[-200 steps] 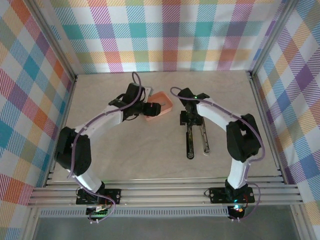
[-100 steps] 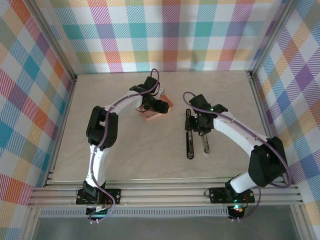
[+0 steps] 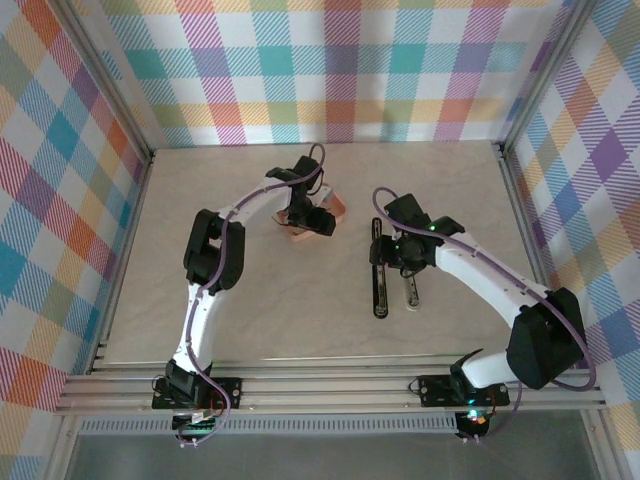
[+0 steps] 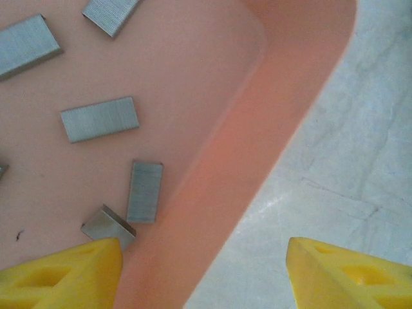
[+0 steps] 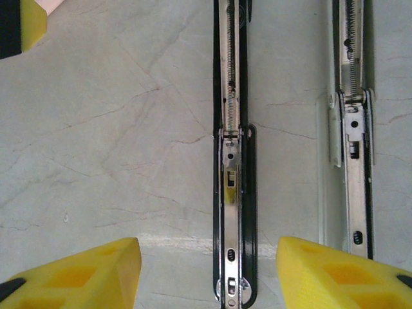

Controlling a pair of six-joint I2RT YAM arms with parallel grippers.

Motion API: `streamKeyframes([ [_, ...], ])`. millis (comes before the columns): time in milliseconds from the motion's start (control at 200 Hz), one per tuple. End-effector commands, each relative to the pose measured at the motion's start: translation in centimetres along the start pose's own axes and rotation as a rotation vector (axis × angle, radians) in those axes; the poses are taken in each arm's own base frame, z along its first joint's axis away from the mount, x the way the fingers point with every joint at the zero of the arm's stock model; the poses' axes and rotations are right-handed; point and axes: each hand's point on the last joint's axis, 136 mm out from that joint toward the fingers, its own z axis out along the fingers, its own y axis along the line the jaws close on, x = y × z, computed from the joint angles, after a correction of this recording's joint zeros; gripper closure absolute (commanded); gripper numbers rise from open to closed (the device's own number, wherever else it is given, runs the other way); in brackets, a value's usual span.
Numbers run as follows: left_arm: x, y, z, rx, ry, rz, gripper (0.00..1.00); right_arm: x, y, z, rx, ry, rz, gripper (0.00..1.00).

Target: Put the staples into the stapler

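Several small grey staples (image 4: 100, 119) lie loose in the salmon-orange tray (image 4: 212, 193), which also shows as the tray (image 3: 335, 208) in the top view. My left gripper (image 4: 203, 277) is open and hangs low over the tray's edge, one yellow finger (image 4: 64, 277) inside beside a staple (image 4: 108, 226) and the other finger (image 4: 351, 277) over the table. The stapler (image 3: 378, 275) lies opened flat: its black base with the metal channel (image 5: 230, 193) runs between the fingers of my open right gripper (image 5: 209, 273), and a second, silver-grey stapler lies to the right.
The pale marbled tabletop (image 3: 270, 300) spreads around tray and staplers. Plaid walls with aluminium posts (image 3: 515, 190) box the table in. The left gripper's yellow finger (image 5: 19, 26) pokes into the right wrist view's top left corner.
The left arm has swung round and lowered its gripper over the tray's right edge. The right arm's elbow has swung out to the right, and its gripper has shifted slightly down along the stapler.
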Motion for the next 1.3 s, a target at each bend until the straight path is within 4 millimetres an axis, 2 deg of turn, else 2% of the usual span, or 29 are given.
streamKeyframes([
  [0,1.1,-1.5,-0.3,0.042,0.052,0.021,0.33,0.0,0.5,-0.1,-0.036,-0.01,0.007,0.44],
  [345,3.0,-5.0,-1.0,0.139,0.099,0.025,0.33,0.0,0.2,-1.0,-0.039,-0.053,0.007,0.44],
  [660,5.9,-10.7,-1.5,0.263,0.117,0.035,0.35,0.7,-0.8,-1.5,-0.027,-0.075,0.049,0.44],
  [765,6.8,-12.7,-2.5,0.319,0.11,0.029,0.35,0.7,-0.6,-1.6,-0.038,-0.076,0.065,0.44],
  [810,6.8,-13.0,-3.1,0.325,0.094,0.024,0.35,0.7,-0.4,-1.7,-0.052,-0.077,0.071,0.44],
  [965,4.5,-11.5,-6.2,0.258,-0.036,0.026,0.3,0.7,1.1,-1.4,-0.136,-0.066,0.142,0.44],
  [1035,3.0,-10.0,-7.5,0.227,-0.099,0.008,0.29,0.6,1.6,-1.1,-0.176,-0.068,0.189,0.43],
  [1115,1.4,-7.3,-8.5,0.175,-0.163,-0.025,0.25,0.4,2.6,-0.7,-0.236,-0.068,0.239,0.42],
  [1210,-0.1,-4.1,-8.4,0.126,-0.195,-0.067,0.24,0.2,4.0,0.2,-0.299,-0.049,0.267,0.41],
  [1295,-0.8,-1.6,-7.1,0.088,-0.183,-0.091,0.24,-0.1,4.9,1.3,-0.329,-0.03,0.283,0.4],
])
